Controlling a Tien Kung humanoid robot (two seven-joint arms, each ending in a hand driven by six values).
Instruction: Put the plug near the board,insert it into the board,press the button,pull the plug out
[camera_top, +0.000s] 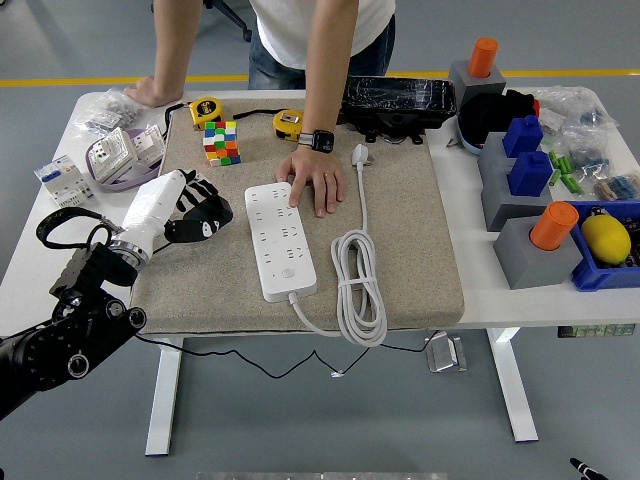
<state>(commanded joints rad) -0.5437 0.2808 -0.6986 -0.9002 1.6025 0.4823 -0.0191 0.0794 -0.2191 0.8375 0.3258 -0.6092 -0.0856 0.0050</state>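
A white power strip (277, 239) lies lengthwise on the beige mat (410, 230). The white plug (360, 155) rests on the mat to its upper right, its cable running down to a coil (360, 285). My left hand (195, 211) hovers over the mat's left part, a hand's width left of the strip, fingers curled around a black power adapter. A person's hand (316, 182) presses flat on the strip's far end. My right hand is out of view.
A Rubik's cube (221, 141) and two yellow tape measures (205, 109) lie at the mat's far edge. White boxes (120, 155) sit at the left. Grey blocks with orange and blue pegs (530, 215) and a blue bin (608, 250) stand at the right. A black case (398, 100) lies behind.
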